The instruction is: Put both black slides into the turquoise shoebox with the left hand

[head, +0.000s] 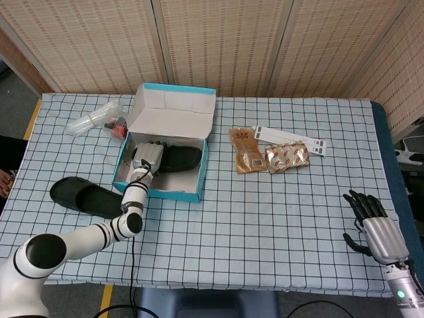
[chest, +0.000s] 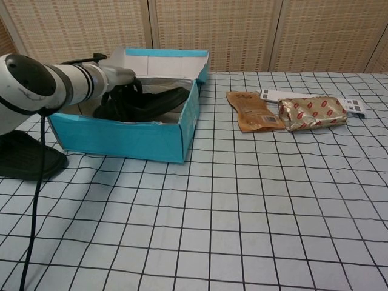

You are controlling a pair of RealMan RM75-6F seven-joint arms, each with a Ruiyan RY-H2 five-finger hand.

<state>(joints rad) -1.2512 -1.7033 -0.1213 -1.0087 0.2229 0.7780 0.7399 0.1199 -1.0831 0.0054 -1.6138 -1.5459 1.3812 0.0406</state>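
Fingers of the left hand clamp a black slide — seemingly resting (toe leftward) inside the turquoise shoebox.

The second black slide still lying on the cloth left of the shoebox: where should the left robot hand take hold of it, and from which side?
Probably by the raised strap of the black slide, coming down from above. It lies flat, sole down, on the tablecloth beside the turquoise shoebox, so the strap is likely the only part fingers can close around. The left robot hand holds the first slide inside the box.
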